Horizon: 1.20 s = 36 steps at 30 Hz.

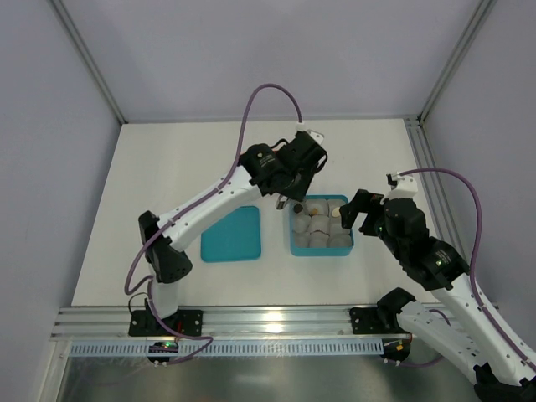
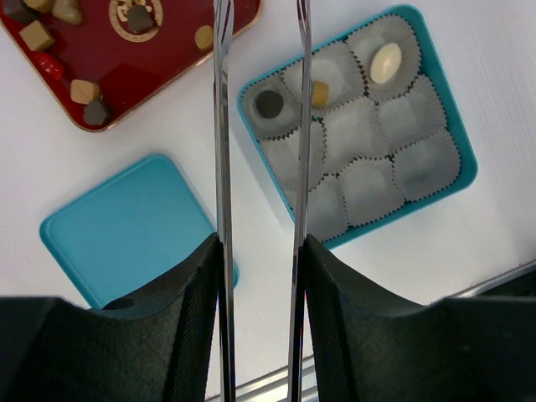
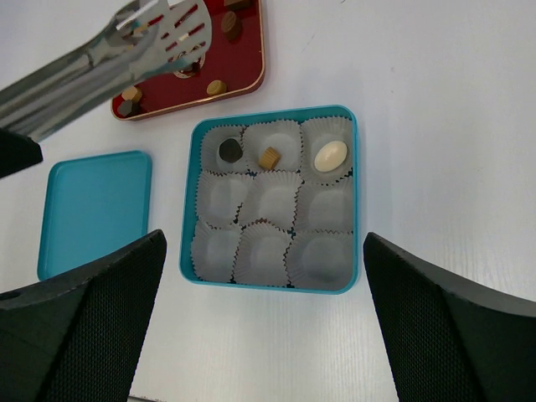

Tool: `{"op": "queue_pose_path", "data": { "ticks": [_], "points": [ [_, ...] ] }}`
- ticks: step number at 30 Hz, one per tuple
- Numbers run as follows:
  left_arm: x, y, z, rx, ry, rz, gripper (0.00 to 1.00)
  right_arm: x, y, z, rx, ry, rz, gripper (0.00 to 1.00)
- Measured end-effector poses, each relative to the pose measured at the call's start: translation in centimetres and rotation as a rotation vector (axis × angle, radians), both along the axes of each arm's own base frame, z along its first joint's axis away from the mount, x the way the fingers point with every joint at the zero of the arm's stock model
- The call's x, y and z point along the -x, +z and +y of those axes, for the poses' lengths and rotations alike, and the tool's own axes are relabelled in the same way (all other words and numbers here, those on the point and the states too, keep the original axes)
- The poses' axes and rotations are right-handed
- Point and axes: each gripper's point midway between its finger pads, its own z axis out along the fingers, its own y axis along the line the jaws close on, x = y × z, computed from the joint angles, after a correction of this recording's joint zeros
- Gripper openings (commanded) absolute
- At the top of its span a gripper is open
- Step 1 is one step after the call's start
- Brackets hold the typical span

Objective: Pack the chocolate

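Note:
My left gripper (image 2: 260, 276) is partly open on metal tongs (image 2: 222, 126), whose two blades run up between its fingers. In the right wrist view the tongs' slotted tips (image 3: 172, 29) hang over the red tray (image 3: 247, 71), with no piece visible in them. Loose chocolates (image 2: 84, 90) lie on that tray (image 2: 167, 59). The teal box (image 3: 356, 209) holds pale paper cups. Its far row has a dark round piece (image 3: 229, 150), a tan square piece (image 3: 269, 157) and a cream oval piece (image 3: 330, 155). My right gripper (image 3: 264, 335) is open and empty, just right of the box.
The teal lid (image 2: 126, 226) lies flat left of the box (image 2: 456, 180). In the top view the lid (image 1: 231, 234) and box (image 1: 294, 239) sit mid-table, and the left arm (image 1: 289, 180) hides the red tray. A metal rail runs along the near edge.

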Motion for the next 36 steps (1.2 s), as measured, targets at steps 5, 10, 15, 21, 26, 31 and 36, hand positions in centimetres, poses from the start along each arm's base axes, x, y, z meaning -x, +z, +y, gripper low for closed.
{"op": "queue_pose_path", "data": {
  "ticks": [5, 10, 15, 21, 26, 31, 36],
  "points": [
    [-3.2, 0.5, 2.7, -0.012, 0.076, -0.019, 0.43, 0.0, 0.0, 0.0, -0.001, 0.003, 0.001, 1.0],
    [-7.5, -1.7, 5.8, -0.081, 0.174, -0.005, 0.44, 0.1, 0.0, 0.1, -0.003, 0.008, 0.003, 1.0],
    [-9.3, -4.8, 6.5, -0.146, 0.189, 0.039, 0.46, 0.1, 0.0, 0.1, -0.003, 0.009, 0.003, 1.0],
    [-10.1, -7.5, 6.7, -0.191, 0.191, 0.083, 0.47, 0.1, 0.0, 0.2, -0.003, 0.009, 0.003, 1.0],
    [-10.4, -7.8, 7.0, -0.198, 0.188, 0.089, 0.45, 0.1, 0.0, 0.2, -0.003, 0.01, 0.004, 1.0],
    [-10.6, -8.4, 7.2, -0.203, 0.187, 0.103, 0.44, 0.2, -0.1, 0.1, 0.0, 0.01, 0.008, 1.0],
    [-10.8, -9.4, 7.1, -0.207, 0.185, 0.122, 0.44, 0.2, -0.2, 0.1, 0.0, 0.01, 0.008, 1.0]
  ]
}}
